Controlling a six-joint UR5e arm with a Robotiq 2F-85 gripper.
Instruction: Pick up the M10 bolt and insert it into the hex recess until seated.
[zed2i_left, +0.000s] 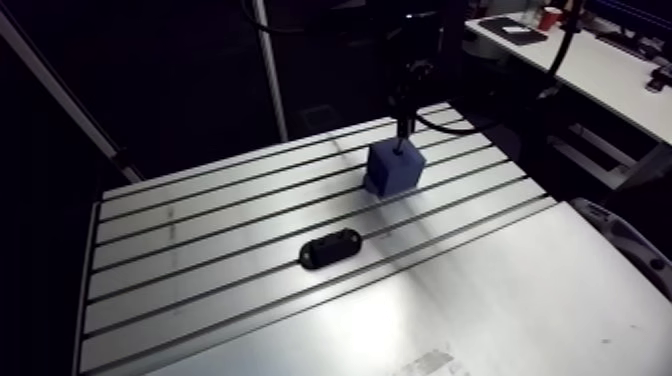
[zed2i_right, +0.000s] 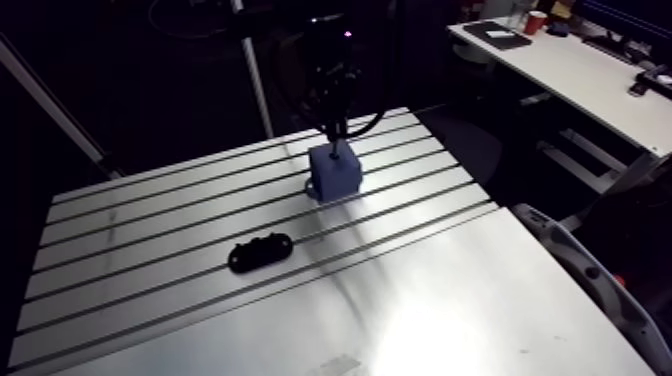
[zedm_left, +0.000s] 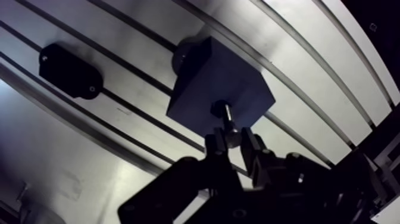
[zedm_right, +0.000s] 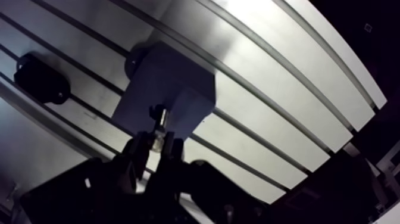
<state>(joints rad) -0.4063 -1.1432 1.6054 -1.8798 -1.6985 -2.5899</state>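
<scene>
**A:** Steel bolt (zedm_left: 228, 120), so I'd expect it to be stiff, dense for its size and slick on the shank. Nothing fragile. Where is it?

**B:** Directly above the blue block (zedm_left: 217, 83), pinched in the claw (zedm_left: 233, 142). Its lower end is at, or just inside, the recess (zedm_left: 218, 109) in the block's top face.

**A:** Best hold?

**B:** The upper end, as now, which leaves the lower length free to enter. I can't tell which end is the head. The claw is closed on it.

**A:** Arm pose?

**B:** The wrist is over the block, with the claw pointing down onto it. A black oval part (zed2i_left: 329, 248) lies on the tabletop (zed2i_left: 500, 300), well apart from the block.
</scene>
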